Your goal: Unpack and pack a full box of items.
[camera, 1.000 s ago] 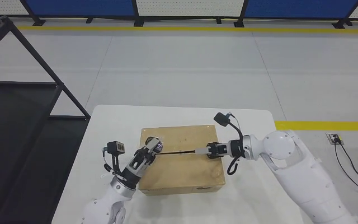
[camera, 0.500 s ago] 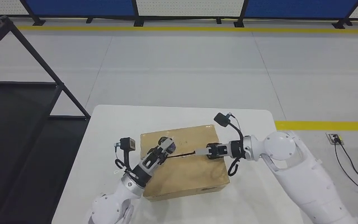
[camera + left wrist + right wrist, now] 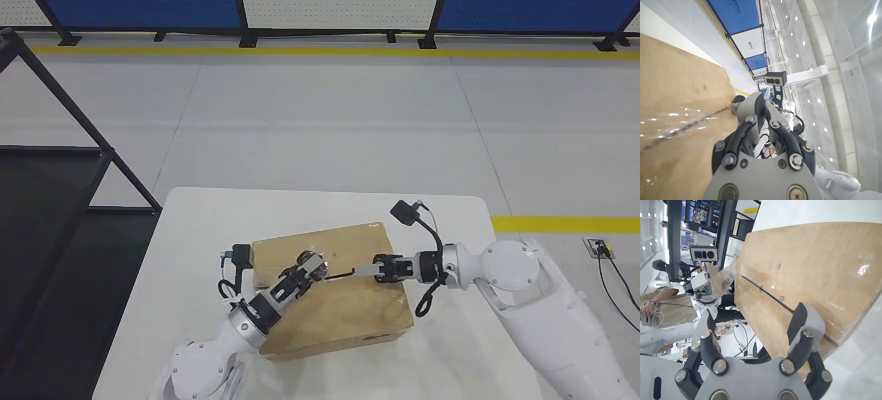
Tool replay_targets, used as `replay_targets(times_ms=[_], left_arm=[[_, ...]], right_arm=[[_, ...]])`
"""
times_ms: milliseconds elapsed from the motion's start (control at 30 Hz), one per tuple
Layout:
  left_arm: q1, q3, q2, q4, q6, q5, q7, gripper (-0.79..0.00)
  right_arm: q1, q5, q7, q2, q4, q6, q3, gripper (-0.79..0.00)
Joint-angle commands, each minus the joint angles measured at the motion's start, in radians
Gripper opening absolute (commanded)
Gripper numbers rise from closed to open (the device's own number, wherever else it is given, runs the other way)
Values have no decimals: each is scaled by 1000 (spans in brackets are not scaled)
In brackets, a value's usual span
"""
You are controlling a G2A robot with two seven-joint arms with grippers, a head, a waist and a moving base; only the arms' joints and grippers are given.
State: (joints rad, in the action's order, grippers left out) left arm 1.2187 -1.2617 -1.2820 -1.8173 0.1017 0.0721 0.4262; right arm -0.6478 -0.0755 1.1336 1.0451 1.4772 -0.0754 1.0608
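One seam (image 3: 340, 272) across cardboard box (image 3: 340, 310), lying 9-to-3 o'clock. At 9 end: left gripper (image 3: 763, 106) clamped tight on lifted tape strip (image 3: 725, 277). At 3 end: right gripper (image 3: 374, 268) spread wide, empty.

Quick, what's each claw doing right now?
Left claw: closed on the clear plastic tape strip.
Right claw: open, over the brown cardboard box.

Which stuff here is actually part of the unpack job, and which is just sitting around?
Job:
- cardboard box
- clear tape strip, pinched in the left end effector
- right end effector, open at the box seam

Just around:
- white table
- black rack
- blue panels
- yellow floor line
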Motion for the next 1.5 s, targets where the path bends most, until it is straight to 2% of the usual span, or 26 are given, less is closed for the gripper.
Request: replay_targets(times_ms=[0,33,67,100,133,200,700,900,1033,1167,1333,1467], left_arm=[[-7,4,0,6,-5,-7,5,-591],[-10,7,0,8,-8,-11,11,-465],[-13,9,0,10,-10,-15,12,-409],[-15,12,0,11,-11,-18,13,-206],[-17,14,0,12,-12,-22,14,-52],[-20,18,0,14,-12,-25,14,0],[-35,37,-2,16,-9,-15,22,0],[-19,16,-2,-28,26,83,40,0],[10,-39,-2,-90,108,160,-12,0],[44,-154,2,-129,154,264,-79,0],[83,-295,13,-100,140,359,-79,0],[122,-350,19,-60,139,374,-47,0]], right_arm=[[-2,4,4,-1,4,2,-1,0],[-2,6,7,-1,4,3,-4,0],[0,7,8,0,3,3,-6,0],[1,9,10,0,1,5,-9,0],[3,9,10,0,0,6,-11,0],[6,9,12,1,-3,6,-14,0],[11,0,-7,2,-10,-1,-15,0],[9,3,-4,0,-5,-7,-10,0],[17,6,-2,3,-11,-4,-24,0],[37,-1,-3,9,-26,-2,-42,0],[67,-7,-15,20,-43,-10,-68,0],[102,-11,-19,32,-78,-4,-98,0]])
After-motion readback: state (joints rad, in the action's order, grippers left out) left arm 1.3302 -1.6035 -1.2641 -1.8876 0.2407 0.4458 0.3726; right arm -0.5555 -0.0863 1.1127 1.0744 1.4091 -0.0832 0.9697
